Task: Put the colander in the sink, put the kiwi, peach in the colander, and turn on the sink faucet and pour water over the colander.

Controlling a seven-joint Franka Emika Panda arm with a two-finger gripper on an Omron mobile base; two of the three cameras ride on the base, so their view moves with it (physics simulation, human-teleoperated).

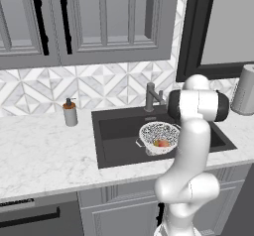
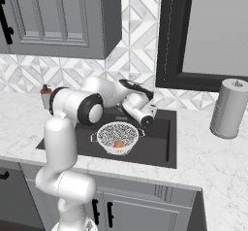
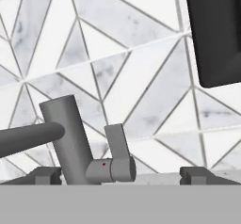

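The bench (image 1: 44, 153) is carrying the dark sink (image 1: 116, 148), and both are lying below and behind the fingers (image 3: 123, 175). The colander (image 1: 158, 137) is already sitting inside the sink, below the fingers and nearer to the robot. Inside it the peach (image 1: 161, 143) is showing as an orange-red spot. The kiwi is probably lying beside it, but the mesh is hiding too much, so I cannot tell for sure.

The step in hand seems to be the turning on of the sink faucet (image 3: 70, 143). In the hand view the fingers are standing wide apart and released, grasping nothing. The faucet's upright body is rising just left of the gap between the fingers, and its side lever (image 3: 117, 155) is standing nearly between the two fingertips, a little beyond them.

The next move, as I judge it, is calling for a short advance until a fingertip is touching the lever, then a push to open the water, with the spout pointing over the colander.

No brand, label or readable writing is appearing on any thing here.
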